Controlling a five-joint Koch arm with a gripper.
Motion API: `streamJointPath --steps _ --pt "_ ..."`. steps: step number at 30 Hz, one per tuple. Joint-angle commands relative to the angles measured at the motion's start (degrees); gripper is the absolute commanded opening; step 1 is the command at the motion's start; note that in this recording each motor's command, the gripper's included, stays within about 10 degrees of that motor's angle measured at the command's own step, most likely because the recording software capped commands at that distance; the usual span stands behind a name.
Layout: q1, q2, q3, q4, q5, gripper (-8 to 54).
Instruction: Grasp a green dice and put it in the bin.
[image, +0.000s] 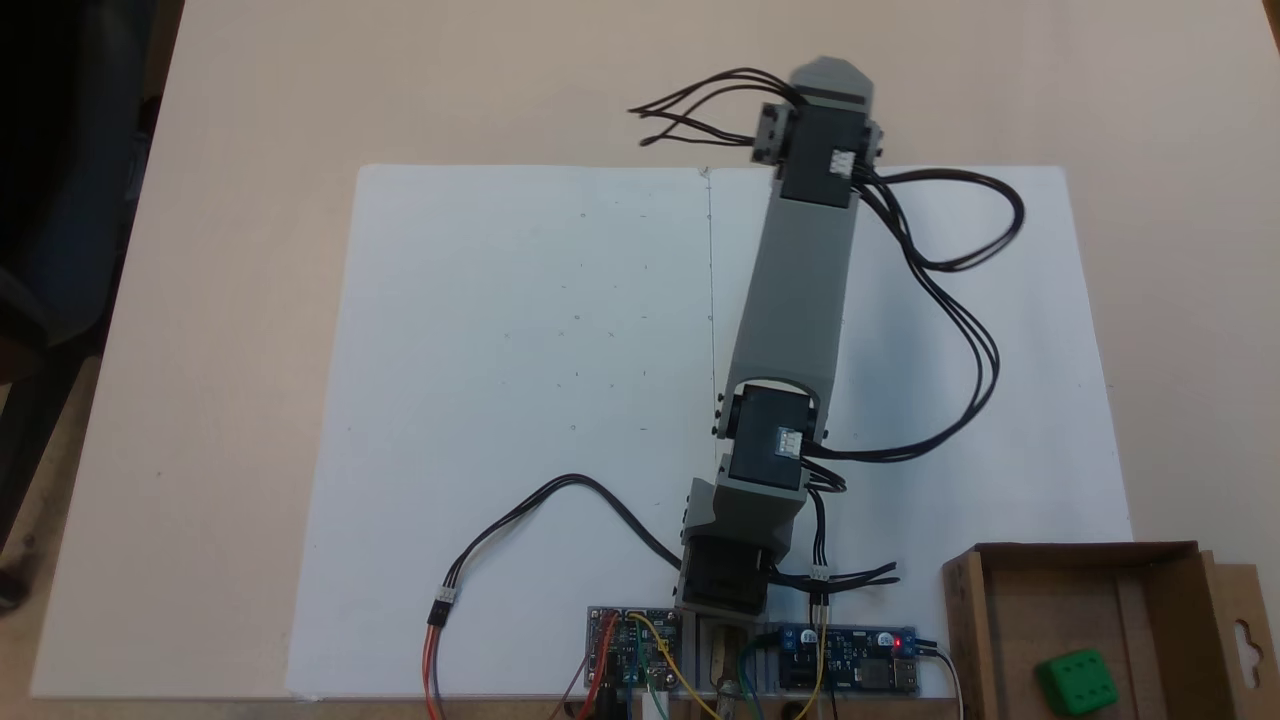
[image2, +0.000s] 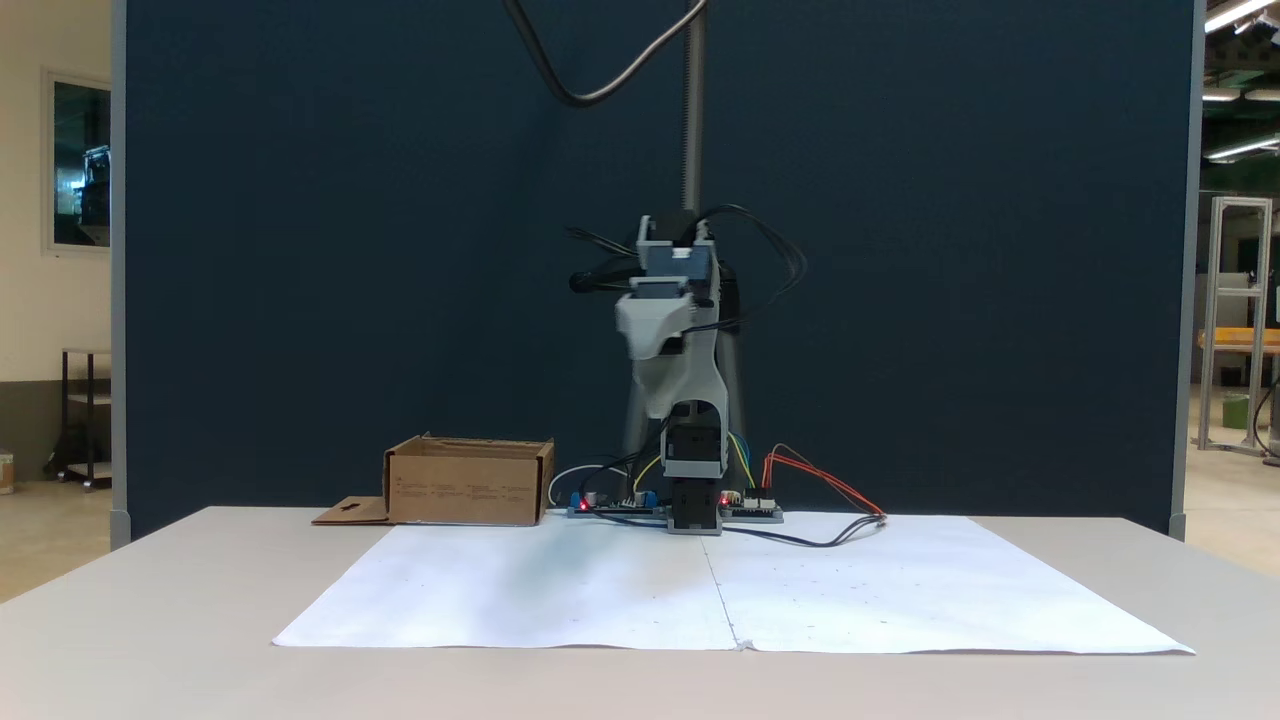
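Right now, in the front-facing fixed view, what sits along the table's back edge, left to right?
Flat flap → bin → arm base → orange wires.

A large white paper sheet (image: 520, 400) with a centre crease lies flat on the pale beige tabletop (image: 250, 120), its near edge visible in the other fixed view (image2: 700, 600). At one edge of the sheet sit small blue circuit boards (image: 850, 660) with a red light lit, and orange and black wires (image: 440, 640) trail beside them. A dark blue fabric partition panel (image2: 350, 250) stands behind the table, and a grey metal pole (image2: 692, 100) rises before it. A metal frame rack (image2: 1240, 320) stands far off at the right.
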Motion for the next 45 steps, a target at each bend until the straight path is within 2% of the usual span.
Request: streamJointPath --steps 1,10,25,36,45 --pt "-0.3 2.3 -3.5 -4.0 3.7 44.3" --pt "-2.4 2.3 0.1 -17.9 3.6 44.5" --pt "-5.3 20.7 42.0 -50.4 3.6 44.2" --pt "-4.8 33.5 61.0 -70.6 3.6 44.4" --pt "-4.7 37.0 74.4 -83.7 3.1 44.4"
